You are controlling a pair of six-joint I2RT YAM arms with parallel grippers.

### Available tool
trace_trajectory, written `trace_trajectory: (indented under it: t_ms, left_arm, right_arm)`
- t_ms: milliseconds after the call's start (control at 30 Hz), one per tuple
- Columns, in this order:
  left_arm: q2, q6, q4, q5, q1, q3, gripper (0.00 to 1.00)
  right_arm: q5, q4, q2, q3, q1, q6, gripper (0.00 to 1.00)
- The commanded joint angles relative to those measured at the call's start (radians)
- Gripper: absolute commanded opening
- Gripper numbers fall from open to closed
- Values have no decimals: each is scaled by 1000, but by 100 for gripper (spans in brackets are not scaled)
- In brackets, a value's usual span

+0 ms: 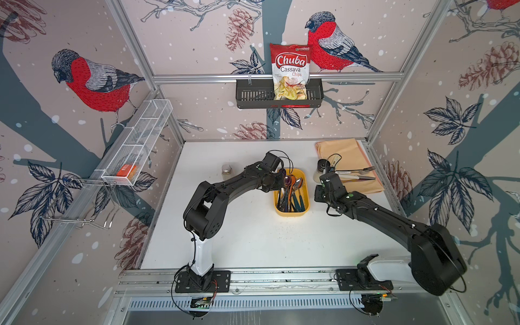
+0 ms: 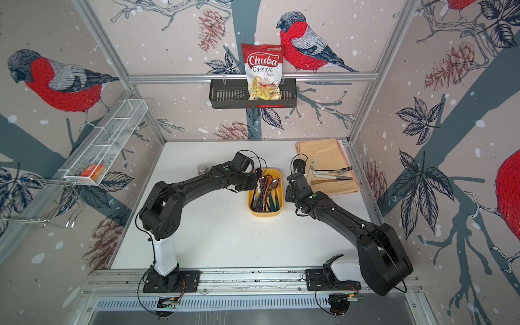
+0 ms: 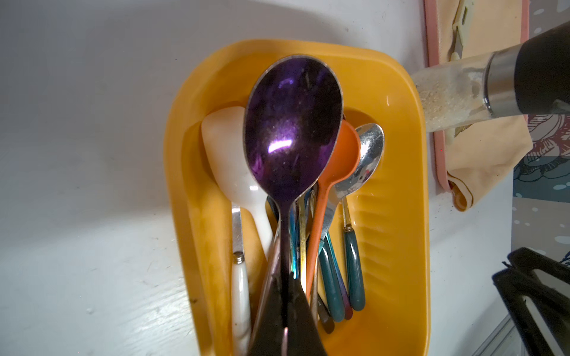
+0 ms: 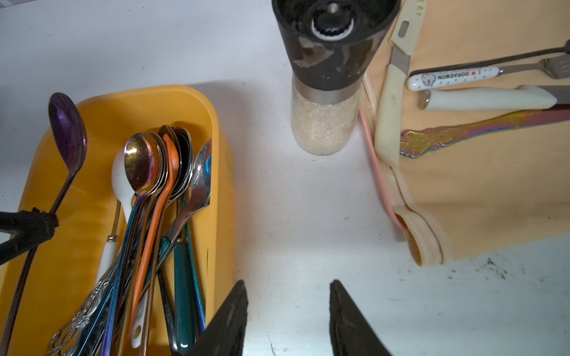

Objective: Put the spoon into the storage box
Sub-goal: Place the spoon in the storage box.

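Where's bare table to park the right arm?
Bare: the strip between the storage box and cloth, below the grinder, and the near table. Crowded: the box, and the cutlery on the cloth.

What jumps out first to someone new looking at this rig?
The purple spoon, pinched by its handle in the left gripper, held above the yellow storage box mid-table, already crowded with spoons. Behind, a red Chuba chips bag stands in the black wall basket.
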Motion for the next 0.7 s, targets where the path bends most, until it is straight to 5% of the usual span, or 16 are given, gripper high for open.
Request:
trace_trajectory:
  t_ms: [0,500,667]
  left_arm:
    - [16,-21,46,29,-4,-5,0]
    - [57,-44,58,60,-7,-7,0]
    - [39,-35,73,53,-8,-16,20]
  right_arm:
    - [15,-4,-5,-3,1,-4,45]
    - [14,3,-5,-10,0,1,45]
    - [17,4,-2,-6,-1,-4,45]
